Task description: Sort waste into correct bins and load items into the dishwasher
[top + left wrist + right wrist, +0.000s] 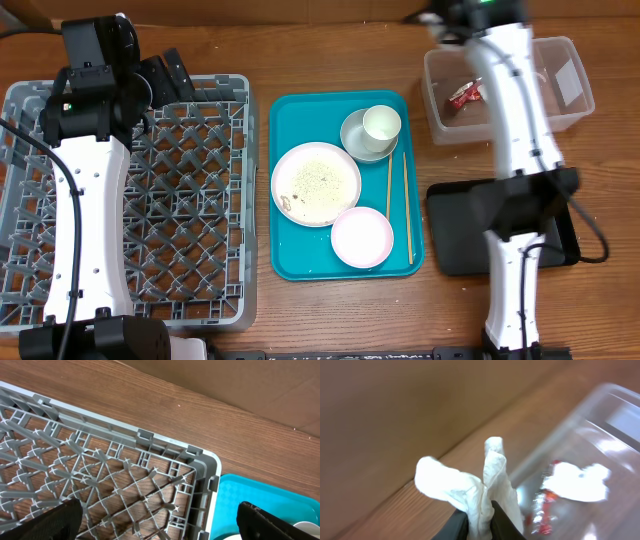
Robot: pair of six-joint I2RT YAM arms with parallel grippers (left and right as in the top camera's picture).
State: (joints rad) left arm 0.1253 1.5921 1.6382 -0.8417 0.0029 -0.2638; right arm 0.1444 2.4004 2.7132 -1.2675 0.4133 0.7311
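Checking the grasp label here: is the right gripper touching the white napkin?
Touching. The right wrist view shows the crumpled white napkin pinched between the dark fingers of the right gripper, its folds sticking up above the fingertips.

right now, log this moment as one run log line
right gripper: shut on napkin | tub: wrapper inside | left gripper: open over rack | plate: on tray
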